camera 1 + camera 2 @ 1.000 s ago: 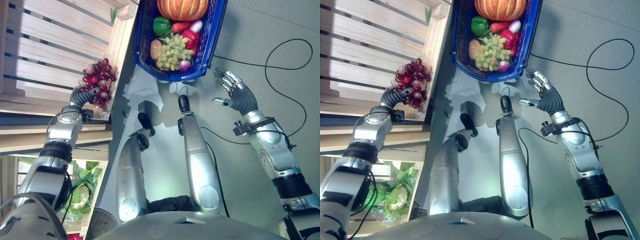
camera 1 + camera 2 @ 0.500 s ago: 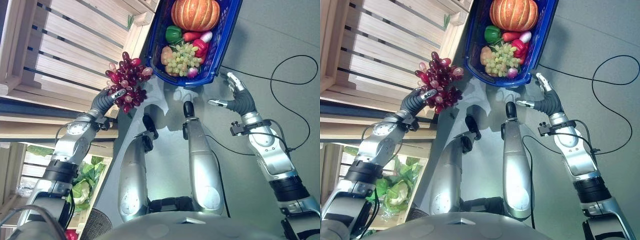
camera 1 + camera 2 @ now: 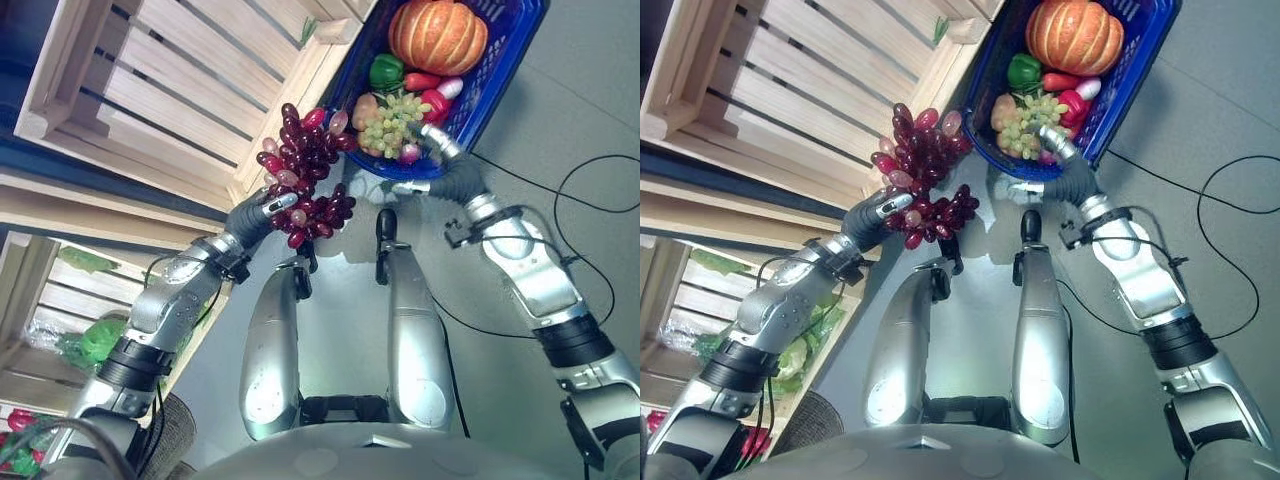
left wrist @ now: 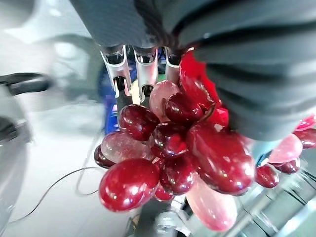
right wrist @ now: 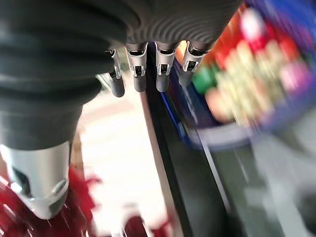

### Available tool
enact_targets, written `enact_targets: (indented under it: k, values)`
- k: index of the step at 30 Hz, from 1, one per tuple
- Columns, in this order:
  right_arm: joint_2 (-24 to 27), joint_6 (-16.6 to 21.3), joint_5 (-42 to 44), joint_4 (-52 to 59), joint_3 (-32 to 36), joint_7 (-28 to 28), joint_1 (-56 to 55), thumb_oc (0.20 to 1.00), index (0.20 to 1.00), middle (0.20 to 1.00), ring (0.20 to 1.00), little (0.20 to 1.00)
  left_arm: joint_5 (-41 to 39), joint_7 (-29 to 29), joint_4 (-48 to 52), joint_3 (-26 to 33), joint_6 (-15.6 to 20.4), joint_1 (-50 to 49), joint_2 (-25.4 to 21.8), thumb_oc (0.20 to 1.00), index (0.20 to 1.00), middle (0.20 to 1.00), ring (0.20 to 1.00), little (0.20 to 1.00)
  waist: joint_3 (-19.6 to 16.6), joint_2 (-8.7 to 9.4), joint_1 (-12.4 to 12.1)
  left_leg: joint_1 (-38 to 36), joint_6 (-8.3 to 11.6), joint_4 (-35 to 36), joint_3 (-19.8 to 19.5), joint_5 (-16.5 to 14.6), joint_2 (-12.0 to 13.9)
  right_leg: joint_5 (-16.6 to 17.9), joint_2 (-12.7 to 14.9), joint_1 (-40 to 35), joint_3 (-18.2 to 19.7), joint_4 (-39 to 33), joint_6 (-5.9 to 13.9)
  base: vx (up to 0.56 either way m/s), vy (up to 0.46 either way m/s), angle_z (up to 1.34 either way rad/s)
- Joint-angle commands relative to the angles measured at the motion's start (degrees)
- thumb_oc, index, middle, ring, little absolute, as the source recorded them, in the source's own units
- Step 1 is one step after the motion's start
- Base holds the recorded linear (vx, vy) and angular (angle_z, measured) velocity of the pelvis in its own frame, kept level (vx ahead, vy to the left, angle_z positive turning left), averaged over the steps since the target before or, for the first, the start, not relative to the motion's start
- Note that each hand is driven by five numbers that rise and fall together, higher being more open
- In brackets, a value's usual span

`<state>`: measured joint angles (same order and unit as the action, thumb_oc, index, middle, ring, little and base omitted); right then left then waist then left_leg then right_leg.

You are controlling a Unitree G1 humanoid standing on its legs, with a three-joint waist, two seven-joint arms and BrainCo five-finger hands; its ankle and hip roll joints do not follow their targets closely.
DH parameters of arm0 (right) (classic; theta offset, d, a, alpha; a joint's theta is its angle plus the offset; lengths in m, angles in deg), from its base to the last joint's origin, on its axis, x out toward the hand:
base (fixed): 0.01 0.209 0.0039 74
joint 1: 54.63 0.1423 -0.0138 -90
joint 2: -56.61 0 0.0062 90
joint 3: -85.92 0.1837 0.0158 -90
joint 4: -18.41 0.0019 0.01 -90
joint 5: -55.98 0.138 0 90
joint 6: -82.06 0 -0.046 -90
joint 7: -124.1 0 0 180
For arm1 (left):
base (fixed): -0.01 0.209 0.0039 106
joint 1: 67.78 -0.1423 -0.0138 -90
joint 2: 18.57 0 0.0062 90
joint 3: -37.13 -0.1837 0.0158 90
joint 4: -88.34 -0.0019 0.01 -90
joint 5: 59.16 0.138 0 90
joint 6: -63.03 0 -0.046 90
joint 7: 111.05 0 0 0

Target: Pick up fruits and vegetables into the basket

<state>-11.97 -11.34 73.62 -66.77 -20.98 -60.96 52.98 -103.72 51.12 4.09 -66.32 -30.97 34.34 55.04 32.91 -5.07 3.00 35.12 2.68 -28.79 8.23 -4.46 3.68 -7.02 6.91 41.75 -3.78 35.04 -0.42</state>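
At your far left stands the wooden crate [image 3: 190, 95], slatted and pale, with leafy greens [image 3: 95, 340] in a lower crate beneath it. Your left hand [image 3: 262, 212] comes in next, its fingers curled round a bunch of red grapes [image 3: 305, 175]; the left wrist view shows the berries [image 4: 177, 158] bulging out from under the dark cover, so the grip looks sound. The bunch hangs in the air just beside the near corner of the blue basket [image 3: 500, 75], not yet over it.

You are in the carry step, as I judge it: the grapes are lifted and on their way, but not delivered. Next you need to bring the left hand up and across until the bunch clears the rim, then loosen the fingers over a free spot.

The basket already holds green grapes [image 3: 392, 118], a green pepper [image 3: 386, 70], a pumpkin [image 3: 437, 34] and some red pieces, so the room is tight.

Further right, your right hand [image 3: 1058, 165] sits at the basket's near rim, fingers fairly straight and holding nothing. Whether it touches the rim I cannot tell.
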Motion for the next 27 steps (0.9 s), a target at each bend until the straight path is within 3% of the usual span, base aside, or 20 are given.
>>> enact_targets:
  k: [1,3,12,16,19,27]
  values:
    - [-2.37,1.95,5.91,4.68,-0.01,-4.83,-0.57,1.0,1.0,1.0,1.0,1.0,7.11,-1.81,8.38,2.0,13.25,-0.67,-1.79,0.2,0.2,0.2,0.2,0.2,-3.11,0.13,0.22,-0.85,-5.66,-0.79,3.18,-7.34,-5.12,-3.93,-1.41,-2.96,-4.34,-0.58,2.03,0.0,-0.061,0.15]
    - [-3.96,0.17,6.34,5.62,-0.22,-6.61,-1.1,1.0,1.0,1.0,1.0,1.0,10.69,-0.96,9.91,3.35,19.46,0.28,-2.8,0.2,0.2,0.2,0.2,0.2,-3.11,0.3,-0.14,-0.66,-5.69,-0.91,2.85,-7.28,-5.18,-3.97,-1.46,-2.7,-4.53,-0.15,1.92,0.0,-0.063,0.11]
    - [-6.75,-0.98,1.32,7.38,-3.73,-5.52,-1.92,1.0,1.0,1.0,1.0,1.0,17.99,4.81,11.73,3.8,28.25,3.86,-3.39,0.2,0.2,0.2,0.2,0.2,-3.11,0.83,-0.18,-0.92,-5.73,0.06,2.54,-6.71,-5.39,-3.91,-2.22,-2.39,-4.3,-0.08,1.73,0.0,-0.007,0.01]
    - [-6.35,1.04,-3.28,8.21,-4.82,-0.84,-0.69,1.0,1.0,1.0,1.0,1.0,21.48,7.56,11.99,2.71,28.61,5.87,-3.62,0.2,0.2,0.2,0.2,0.2,-3.11,1.13,0.29,-1.01,-5.7,0.07,2.75,-6.75,-5.21,-3.89,-2.59,-2.26,-3.89,-0.01,1.72,0.0,0.0,0.0]
    - [-5.23,3.41,-11.59,9.72,-4.58,6.6,-0.02,1.0,1.0,1.0,1.0,1.0,23.47,10.44,11.8,2.05,27.56,6.83,-3.74,0.2,0.2,0.2,0.2,0.2,-3.11,1.3,1.0,-1.1,-5.73,-0.13,3.08,-6.99,-5.07,-4.03,-3.04,-2.03,-3.31,0.31,1.75,0.0,0.0,0.0]
    - [-3.6,2.88,-26.16,14.56,-3.57,17.78,-0.17,1.0,1.0,1.0,1.0,1.0,29.35,18.22,13.35,1.99,27.13,5.62,-1.54,0.2,0.2,0.2,0.2,0.2,-3.11,0.6,2.01,-1.55,-5.57,0.03,3.84,-7.4,-5.23,-4.54,-3.44,-2.02,-2.1,0.06,1.88,0.01,0.052,-0.05]
